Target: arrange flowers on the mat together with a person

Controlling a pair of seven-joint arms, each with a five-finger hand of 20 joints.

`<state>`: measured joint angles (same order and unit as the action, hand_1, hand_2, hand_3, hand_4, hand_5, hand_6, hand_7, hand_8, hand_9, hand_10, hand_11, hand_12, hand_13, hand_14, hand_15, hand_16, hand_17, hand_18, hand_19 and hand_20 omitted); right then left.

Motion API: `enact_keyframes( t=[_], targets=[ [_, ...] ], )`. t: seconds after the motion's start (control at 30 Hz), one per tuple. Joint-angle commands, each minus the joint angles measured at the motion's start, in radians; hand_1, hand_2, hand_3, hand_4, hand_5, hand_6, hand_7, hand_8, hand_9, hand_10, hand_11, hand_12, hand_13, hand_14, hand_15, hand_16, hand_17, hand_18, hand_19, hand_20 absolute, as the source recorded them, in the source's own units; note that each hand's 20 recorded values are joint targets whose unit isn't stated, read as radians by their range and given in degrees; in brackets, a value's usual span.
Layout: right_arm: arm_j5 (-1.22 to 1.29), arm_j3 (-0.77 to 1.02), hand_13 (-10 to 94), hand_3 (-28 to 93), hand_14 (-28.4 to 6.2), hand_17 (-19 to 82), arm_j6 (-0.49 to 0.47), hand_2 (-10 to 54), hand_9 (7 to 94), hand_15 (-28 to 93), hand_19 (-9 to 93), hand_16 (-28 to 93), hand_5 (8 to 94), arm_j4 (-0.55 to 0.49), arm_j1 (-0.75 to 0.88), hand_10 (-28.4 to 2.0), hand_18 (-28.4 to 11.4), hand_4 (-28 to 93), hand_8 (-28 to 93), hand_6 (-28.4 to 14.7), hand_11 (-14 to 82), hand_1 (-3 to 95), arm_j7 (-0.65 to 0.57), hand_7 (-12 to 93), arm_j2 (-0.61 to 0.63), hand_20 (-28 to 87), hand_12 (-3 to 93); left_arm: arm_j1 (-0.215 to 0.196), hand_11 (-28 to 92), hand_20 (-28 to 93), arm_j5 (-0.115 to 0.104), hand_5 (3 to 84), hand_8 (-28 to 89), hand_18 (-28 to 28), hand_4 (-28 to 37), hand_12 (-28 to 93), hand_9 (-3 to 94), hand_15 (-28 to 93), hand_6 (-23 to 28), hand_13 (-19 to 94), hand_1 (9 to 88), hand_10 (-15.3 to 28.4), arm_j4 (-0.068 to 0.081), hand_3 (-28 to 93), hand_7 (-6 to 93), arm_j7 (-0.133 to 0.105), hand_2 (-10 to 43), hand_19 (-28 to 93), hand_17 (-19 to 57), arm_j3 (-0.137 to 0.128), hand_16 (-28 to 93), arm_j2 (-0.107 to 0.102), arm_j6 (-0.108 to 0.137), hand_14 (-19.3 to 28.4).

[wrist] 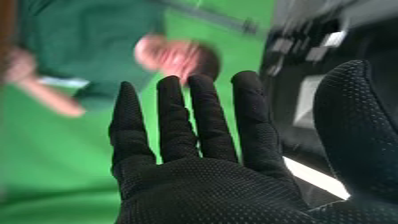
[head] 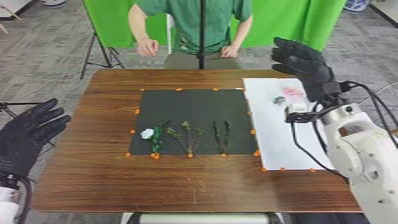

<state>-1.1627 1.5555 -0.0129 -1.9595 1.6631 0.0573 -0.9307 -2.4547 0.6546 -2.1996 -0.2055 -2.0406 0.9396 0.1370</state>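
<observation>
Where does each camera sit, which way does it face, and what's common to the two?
Head view: on the robot's head, looking forward and down at the brown table, with the black mat and white sheet; shows the left hand, the right hand and part of both arms.
Right wrist view: on the right arm's wrist, looking out past the right hand's black glove toward the green backdrop.
Shared: the right hand and the green backdrop.

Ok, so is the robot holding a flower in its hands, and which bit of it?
No, nothing is held. The right hand and the left hand are both open and empty. The white flower lies on the black mat.
</observation>
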Motion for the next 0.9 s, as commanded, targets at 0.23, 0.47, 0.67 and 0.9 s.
enact_keyframes(
  t=[0.23,0.47,0.67,0.9],
  targets=[
    [-0.001,0.184,30,84,-12.0,4,-0.001,2.0,37.2,7,38,34,37.3,-0.102,0.396,-13.5,-20.8,-24,-10,-1.4,6.2,18.7,-0.069,15,-0.164,24,22.7,0.062,22,12,0.052,38.5,-7,22.4,-23.1,17,33.4,25,4.5,31,25.7,13.2,0.026,69,17.2,-0.017,-0.5,39,-4.7,0.084,3,0.009,0.062,15.6],
    [-0.004,0.219,30,84,-11.9,4,0.010,1.4,37.3,7,38,35,37.2,-0.116,0.451,-13.6,-21.0,-24,-10,-1.8,6.7,19.0,-0.056,15,-0.230,25,22.8,0.078,23,12,0.091,38.8,-7,22.3,-23.1,17,33.7,25,4.5,31,25.9,13.2,0.029,69,17.9,0.036,-0.7,39,-4.5,0.086,3,0.055,-0.003,15.6],
    [-0.024,0.228,31,85,-11.7,4,0.026,0.8,37.0,7,39,36,35.5,-0.119,0.455,-13.6,-21.0,-24,-10,-2.1,7.0,19.2,-0.043,15,-0.237,25,23.0,0.087,22,12,0.084,38.8,-7,22.2,-23.1,17,33.6,25,4.5,31,25.9,13.1,0.033,69,17.5,0.039,-0.8,39,-4.5,0.099,3,0.068,-0.007,15.5],
    [-0.026,0.224,31,85,-11.6,4,0.034,0.4,36.8,7,39,36,34.8,-0.111,0.441,-13.6,-21.0,-24,-10,-2.5,7.4,19.3,-0.037,15,-0.247,24,23.1,0.086,22,12,0.071,38.8,-7,22.2,-23.2,17,33.7,25,4.5,31,25.7,13.1,0.037,69,17.4,0.038,-0.7,38,-4.6,0.107,3,0.070,0.000,15.5]
  ],
)
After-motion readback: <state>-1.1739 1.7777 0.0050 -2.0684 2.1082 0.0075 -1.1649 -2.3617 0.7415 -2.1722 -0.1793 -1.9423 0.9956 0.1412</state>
